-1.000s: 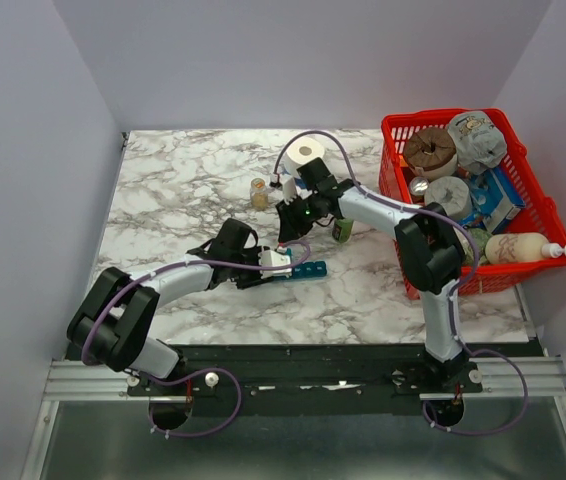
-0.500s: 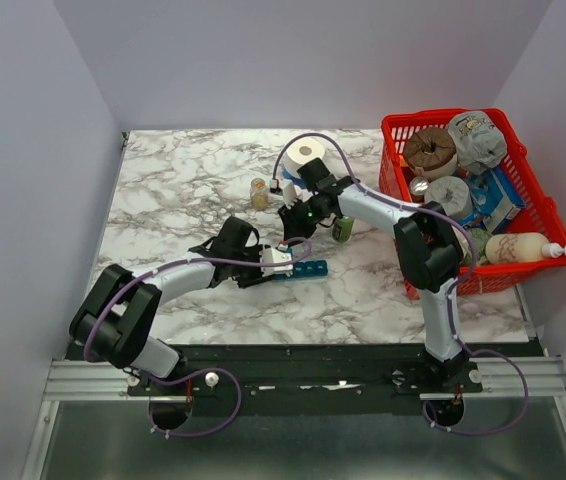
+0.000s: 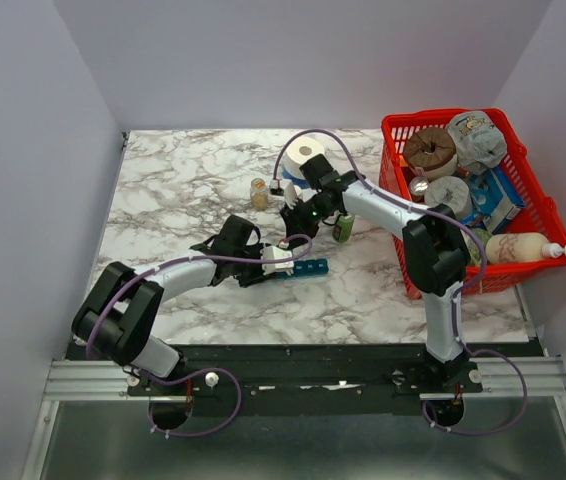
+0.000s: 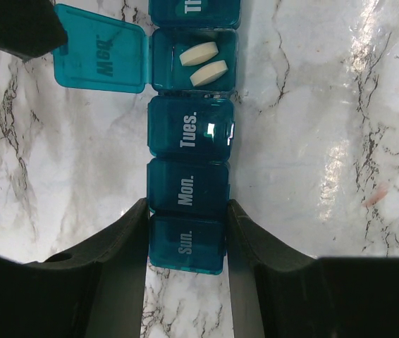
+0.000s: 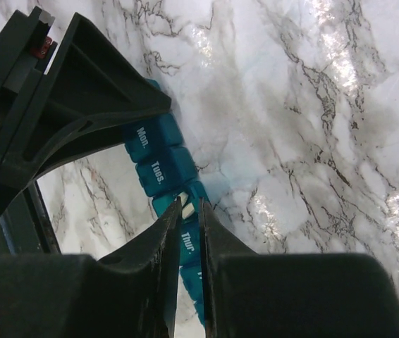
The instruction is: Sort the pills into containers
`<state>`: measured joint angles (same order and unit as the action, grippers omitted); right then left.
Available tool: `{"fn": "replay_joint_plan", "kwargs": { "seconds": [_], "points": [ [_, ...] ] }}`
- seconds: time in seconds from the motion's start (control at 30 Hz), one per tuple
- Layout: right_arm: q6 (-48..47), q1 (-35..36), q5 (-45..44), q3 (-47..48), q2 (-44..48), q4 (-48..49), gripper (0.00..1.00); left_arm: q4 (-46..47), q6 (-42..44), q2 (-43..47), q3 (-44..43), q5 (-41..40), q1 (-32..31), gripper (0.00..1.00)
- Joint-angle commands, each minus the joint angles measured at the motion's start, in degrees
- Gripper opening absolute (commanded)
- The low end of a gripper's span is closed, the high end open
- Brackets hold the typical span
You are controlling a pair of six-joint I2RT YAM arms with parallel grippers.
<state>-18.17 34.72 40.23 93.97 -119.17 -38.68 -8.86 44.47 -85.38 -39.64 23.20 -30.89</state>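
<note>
Clearly the left gripper [image 4: 185, 218] works as a clamp: its 2 fingers press against both sides of the pill organizer [image 4: 189, 134] at the Sun. and Mon. end, gripping it so that the strip cannot slide on the marble table [image 4: 326, 105] while the other arm works over it. The organizer lies flat in the middle of the table, just ahead of that gripper. Sun., Mon. and Tues. are closed. The next compartment has its lid [image 4: 101, 60] folded out flat to the side, and 2 pale oblong pills [image 4: 203, 63] lie inside.

The right gripper [image 5: 185, 211] hangs above that open compartment, jaws drawn to a thin slit, presumably so they fit within the small square opening. A white sliver shows at the tips, but it could be a pinched pill or one lying below, so the grasp cannot be told.

A pink speck [image 4: 376, 196] on the marble, well apart from the strip, may be a stray pill.
</note>
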Motion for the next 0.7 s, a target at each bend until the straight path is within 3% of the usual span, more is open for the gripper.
{"fn": "replay_joint_plan", "kwargs": {
  "seconds": [0.0,0.23,0.47,0.67],
  "points": [
    [-2.2,0.5,2.4,1.4,0.3,-4.6,0.23,-3.0,-0.6,-2.2,-0.1,0.5,-0.1,0.02],
    [-2.9,1.3,2.8,2.3,-1.5,-6.2,0.23,-3.1,-0.8,-2.2,-0.3,0.4,0.0,0.02],
    [-0.6,1.0,8.0,1.7,3.4,-3.3,0.23,-3.2,-0.8,-2.1,-0.2,0.3,0.1,0.03],
    [7.7,0.6,-2.6,-1.4,4.8,8.3,0.23,-3.3,-0.9,-2.3,-0.4,0.4,0.0,0.02]
  ]
}}
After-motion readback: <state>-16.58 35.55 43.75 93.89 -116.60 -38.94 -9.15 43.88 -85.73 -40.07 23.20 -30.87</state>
